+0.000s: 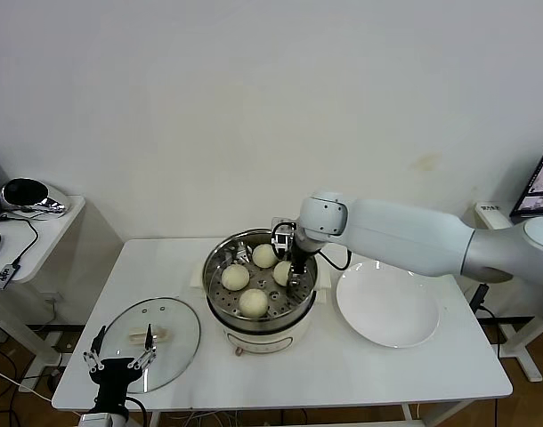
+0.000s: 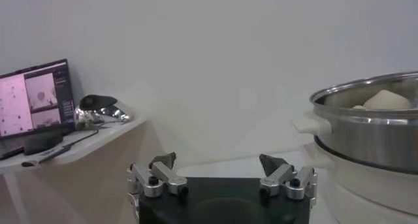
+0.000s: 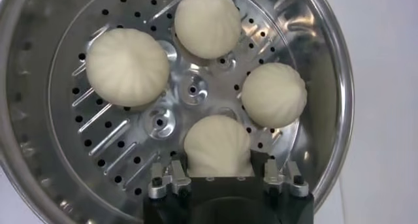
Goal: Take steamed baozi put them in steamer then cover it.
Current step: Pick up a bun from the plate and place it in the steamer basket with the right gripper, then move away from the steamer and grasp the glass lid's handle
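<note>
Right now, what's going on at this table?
The right gripper is down inside the steamer, its jaws around the fourth baozi on the perforated floor beside three others. The white plate is bare. The glass lid lies on the table, with the open left gripper by it.

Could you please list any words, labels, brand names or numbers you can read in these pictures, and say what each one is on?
None can be read.
Laptop screen on the side desk: pink windows, any text too blurred.
Tablet screen at the far right: content too small.
Steamer, lid, plate, baozi: no markings visible.
</note>
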`<action>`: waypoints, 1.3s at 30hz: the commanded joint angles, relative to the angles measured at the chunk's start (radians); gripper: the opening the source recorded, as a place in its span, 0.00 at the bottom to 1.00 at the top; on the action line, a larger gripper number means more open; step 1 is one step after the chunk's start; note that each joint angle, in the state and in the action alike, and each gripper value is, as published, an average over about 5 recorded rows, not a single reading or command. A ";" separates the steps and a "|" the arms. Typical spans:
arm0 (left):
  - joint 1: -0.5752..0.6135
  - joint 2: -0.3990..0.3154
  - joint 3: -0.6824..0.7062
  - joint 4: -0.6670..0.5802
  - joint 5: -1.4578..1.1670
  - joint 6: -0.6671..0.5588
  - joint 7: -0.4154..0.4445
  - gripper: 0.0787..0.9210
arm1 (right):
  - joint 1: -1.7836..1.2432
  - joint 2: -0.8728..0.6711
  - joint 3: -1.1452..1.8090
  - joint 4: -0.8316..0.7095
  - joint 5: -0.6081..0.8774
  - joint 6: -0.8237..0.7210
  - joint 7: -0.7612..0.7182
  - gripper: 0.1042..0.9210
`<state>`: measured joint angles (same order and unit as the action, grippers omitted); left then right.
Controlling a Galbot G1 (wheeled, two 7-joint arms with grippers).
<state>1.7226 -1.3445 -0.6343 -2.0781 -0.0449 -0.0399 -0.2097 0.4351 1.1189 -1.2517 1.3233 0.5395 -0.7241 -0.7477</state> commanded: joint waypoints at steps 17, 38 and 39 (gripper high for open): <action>-0.003 0.000 0.002 0.005 0.003 0.004 0.003 0.88 | -0.147 -0.412 0.323 0.462 0.257 0.034 0.296 0.88; 0.010 -0.017 0.005 0.048 0.134 -0.035 -0.010 0.88 | -1.649 -0.242 1.693 0.583 -0.230 0.828 0.565 0.88; 0.008 -0.017 0.005 0.059 0.166 -0.037 -0.018 0.88 | -1.688 -0.196 1.743 0.581 -0.255 0.855 0.554 0.88</action>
<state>1.7335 -1.3608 -0.6293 -2.0496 0.0026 -0.0550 -0.2144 -0.5857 0.7152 -0.1720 1.8502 0.5461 -0.2343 -0.2577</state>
